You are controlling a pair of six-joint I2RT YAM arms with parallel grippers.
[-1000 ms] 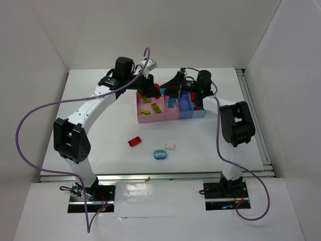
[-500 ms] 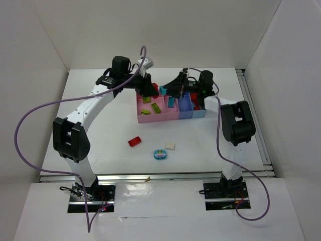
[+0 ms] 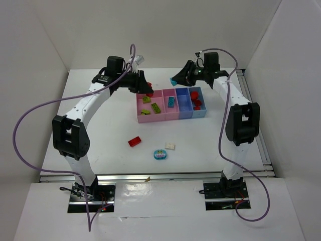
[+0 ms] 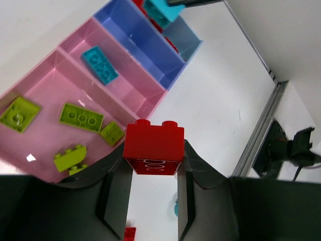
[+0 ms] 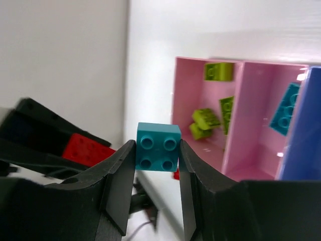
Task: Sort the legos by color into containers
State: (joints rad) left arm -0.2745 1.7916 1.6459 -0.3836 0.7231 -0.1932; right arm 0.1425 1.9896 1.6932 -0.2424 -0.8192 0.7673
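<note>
**Two bricks pinched at the far edge of the bin row**

The small red plastic lego brick [image 4: 154, 138] is pinched between the two dark fingers of my left end effector [image 4: 154, 151]. It sits at the lower centre of my left wrist view, with two studs showing along its top edge. In the overhead view it hangs over the middle of the top edge of the wide pink plastic bin [image 3: 156, 117].

The small teal plastic lego brick [image 5: 158, 145] is clamped the same way in my right end effector [image 5: 157, 151], its four studs facing the wrist camera. Overhead it shows in the upper middle of the frame, just beyond the top edge of the narrow pink plastic bin [image 3: 172, 114].

The four bins stand side by side, touching, in a row at the centre of the white bench [image 3: 100, 130]. From left to right in the overhead frame:
- The wide pink bin holds yellow-green lego bricks [image 3: 156, 107]; my left wrist view shows five.
- The narrow pink bin holds one flat teal lego plate [image 3: 171, 102].
- The blue plastic bin [image 3: 184, 108] comes next.
- The light blue plastic bin [image 3: 199, 111] has red lego pieces [image 3: 196, 103] in it.

Lower in the frame, well apart from the bins, three pieces lie near one another on the bench. They are a loose red lego brick [image 3: 134, 141], a cream-white lego brick [image 3: 170, 146] and a teal-blue rounded lego piece with pink [image 3: 160, 154].
</note>
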